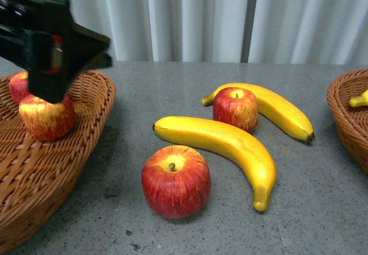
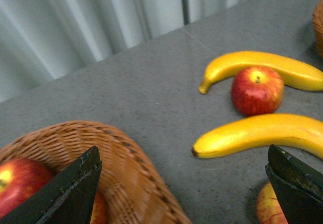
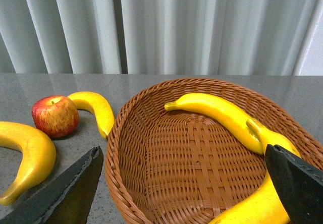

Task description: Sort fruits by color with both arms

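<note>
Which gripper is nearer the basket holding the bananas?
Right. The right gripper hovers over the banana basket; the left gripper is at the opposite side, above the apple basket.

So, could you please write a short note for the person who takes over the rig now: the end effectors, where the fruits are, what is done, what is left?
Left end effector: open, empty, above the left basket.
Right end effector: open, empty, facing the right basket.
Done: two apples lie in the left basket; two bananas show in the right basket.
Left: on the table, the near apple, far apple, near banana and far banana are not yet sorted.
</note>
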`<act>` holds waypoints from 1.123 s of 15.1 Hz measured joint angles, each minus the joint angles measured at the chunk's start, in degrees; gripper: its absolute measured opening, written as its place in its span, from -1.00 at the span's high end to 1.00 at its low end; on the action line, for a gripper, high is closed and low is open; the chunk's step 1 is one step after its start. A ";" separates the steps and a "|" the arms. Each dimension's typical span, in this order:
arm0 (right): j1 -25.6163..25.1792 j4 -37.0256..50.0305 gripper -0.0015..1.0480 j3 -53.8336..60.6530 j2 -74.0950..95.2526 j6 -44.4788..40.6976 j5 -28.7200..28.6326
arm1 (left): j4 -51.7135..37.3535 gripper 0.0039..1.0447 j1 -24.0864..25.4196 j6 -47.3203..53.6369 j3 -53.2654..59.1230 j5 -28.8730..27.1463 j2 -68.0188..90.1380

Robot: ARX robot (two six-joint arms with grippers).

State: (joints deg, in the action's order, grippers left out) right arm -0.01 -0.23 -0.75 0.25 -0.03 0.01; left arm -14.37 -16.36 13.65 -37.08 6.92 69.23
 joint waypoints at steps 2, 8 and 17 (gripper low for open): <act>0.00 -0.02 -0.87 0.00 0.00 0.00 0.00 | 2.75 -0.88 -3.74 2.12 -0.94 1.62 6.10; 0.00 -0.02 -0.87 0.00 0.00 0.00 0.00 | 2.03 -0.88 -9.44 9.97 -4.28 3.10 16.76; 0.00 -0.02 -0.87 0.00 0.00 0.00 0.00 | -1.27 -0.88 -12.66 7.63 -5.07 2.19 15.98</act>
State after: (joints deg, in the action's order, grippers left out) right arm -0.01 -0.25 -0.75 0.25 -0.03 0.01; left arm -15.64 -29.02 21.28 -42.15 9.10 85.21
